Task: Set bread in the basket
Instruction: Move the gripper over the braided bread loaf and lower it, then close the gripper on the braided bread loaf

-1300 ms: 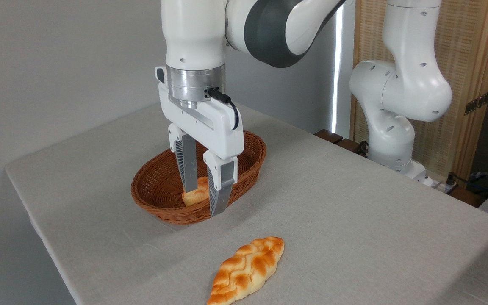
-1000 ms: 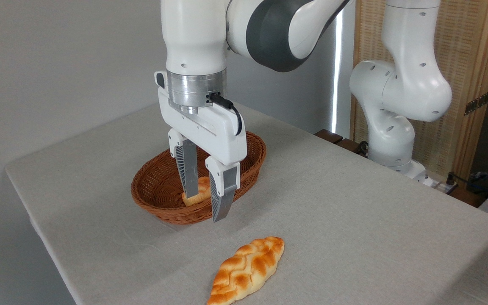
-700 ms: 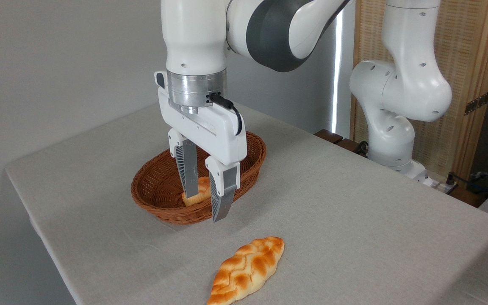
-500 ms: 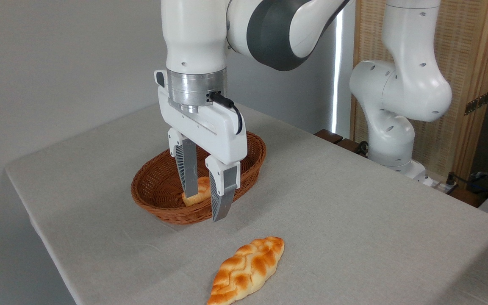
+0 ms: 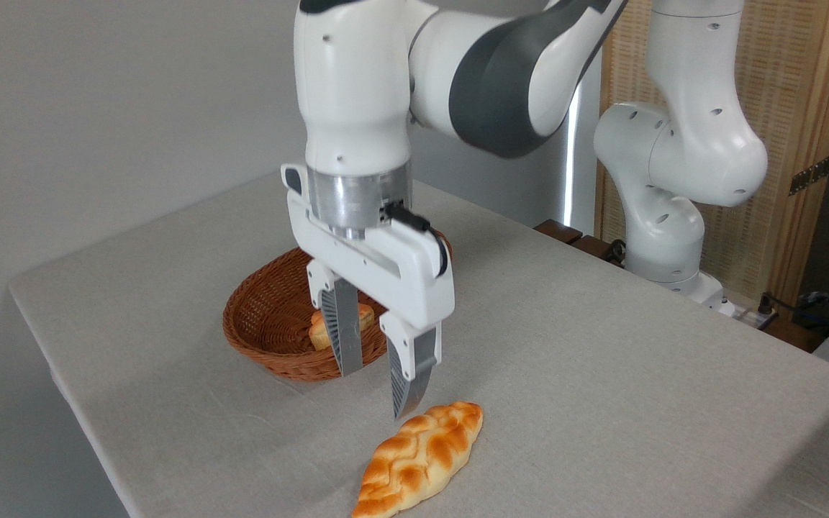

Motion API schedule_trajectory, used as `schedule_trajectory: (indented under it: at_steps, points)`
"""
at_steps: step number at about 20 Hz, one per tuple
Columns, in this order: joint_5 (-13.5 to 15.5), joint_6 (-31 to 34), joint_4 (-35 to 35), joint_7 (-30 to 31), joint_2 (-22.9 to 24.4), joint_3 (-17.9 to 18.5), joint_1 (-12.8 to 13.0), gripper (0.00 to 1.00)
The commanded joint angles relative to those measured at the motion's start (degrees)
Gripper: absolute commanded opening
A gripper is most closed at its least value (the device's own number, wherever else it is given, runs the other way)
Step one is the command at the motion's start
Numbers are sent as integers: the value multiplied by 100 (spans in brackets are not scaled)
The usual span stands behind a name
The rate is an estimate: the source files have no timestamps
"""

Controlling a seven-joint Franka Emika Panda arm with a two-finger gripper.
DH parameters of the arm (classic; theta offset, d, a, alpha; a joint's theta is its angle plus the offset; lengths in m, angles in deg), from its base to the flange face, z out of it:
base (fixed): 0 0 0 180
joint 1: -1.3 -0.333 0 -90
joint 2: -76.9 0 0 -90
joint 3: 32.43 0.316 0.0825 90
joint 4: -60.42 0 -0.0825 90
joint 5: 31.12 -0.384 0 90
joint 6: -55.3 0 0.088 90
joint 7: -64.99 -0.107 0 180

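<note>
Two breads show: one braided bread (image 5: 420,458) lying flat on the tabletop (image 5: 601,374) near its front edge, and one smaller bread piece (image 5: 324,327) inside the single basket (image 5: 263,338). No writing is readable. The claw (image 5: 375,392), spread and empty, hangs at 11 o'clock from the braided bread. Bare cloth stretches toward 3 o'clock.

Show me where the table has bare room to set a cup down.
Bare cloth runs right of the loaf up to the arm's base and the table's right edge. Another bare strip lies left of the basket to the left edge. Crowded: the stretch between basket and loaf, where the open gripper hangs.
</note>
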Motion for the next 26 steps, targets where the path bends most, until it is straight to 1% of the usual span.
schedule_trajectory:
  at_steps: [1, 3, 4, 6, 7, 12, 14, 23, 24, 25, 26]
  points:
    - [-121, -273, -128, -89, -156, 139, 10, 100]
    - [-138, -431, -233, -89, -235, 157, 2, 100]
    - [-199, -545, -286, -89, -271, 157, -7, 100]
    - [-436, -704, -435, -89, -297, 166, -7, 100]
    - [-507, -748, -453, -89, -323, 166, -7, 100]
    - [-534, -766, -454, -159, -420, 253, -7, 100]
    - [-604, -757, -454, -238, -438, 254, -7, 100]
    - [-604, -757, -454, -256, -552, 262, 2, 100]
    - [-604, -757, -454, -256, -552, 262, 2, 98]
    - [-604, -757, -454, -256, -552, 262, 2, 89]
    - [-604, -757, -454, -265, -552, 262, 2, 77]
